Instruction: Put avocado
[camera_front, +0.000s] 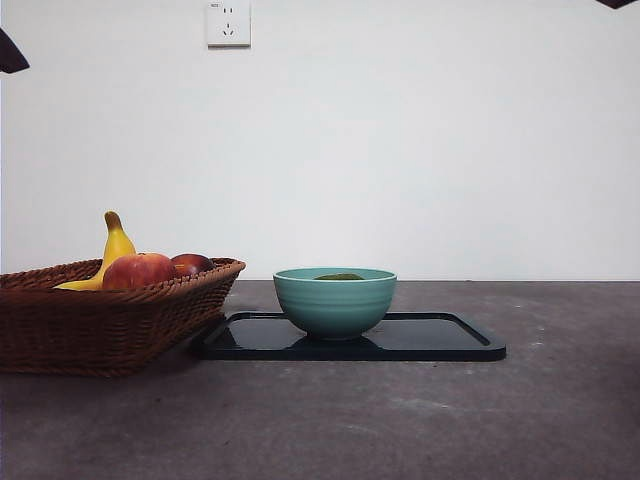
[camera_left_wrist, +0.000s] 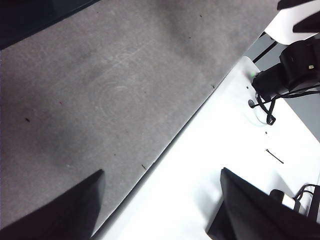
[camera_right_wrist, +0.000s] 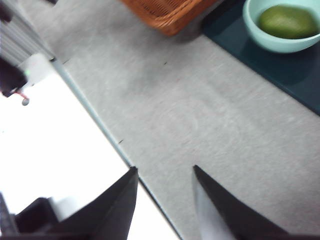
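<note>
The small dark green avocado (camera_right_wrist: 287, 21) lies inside the ribbed teal ceramic bowl (camera_front: 335, 300) on the flat black tray (camera_front: 440, 338). Both the left gripper (camera_left_wrist: 160, 200) and the right gripper (camera_right_wrist: 165, 187) wait apart, jaws released.

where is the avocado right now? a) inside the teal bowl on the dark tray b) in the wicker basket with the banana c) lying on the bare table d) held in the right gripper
a: the right wrist view shows the avocado lying inside the teal bowl, and the front view shows that bowl standing on the dark tray, beside the basket; both grippers hold nothing.
</note>
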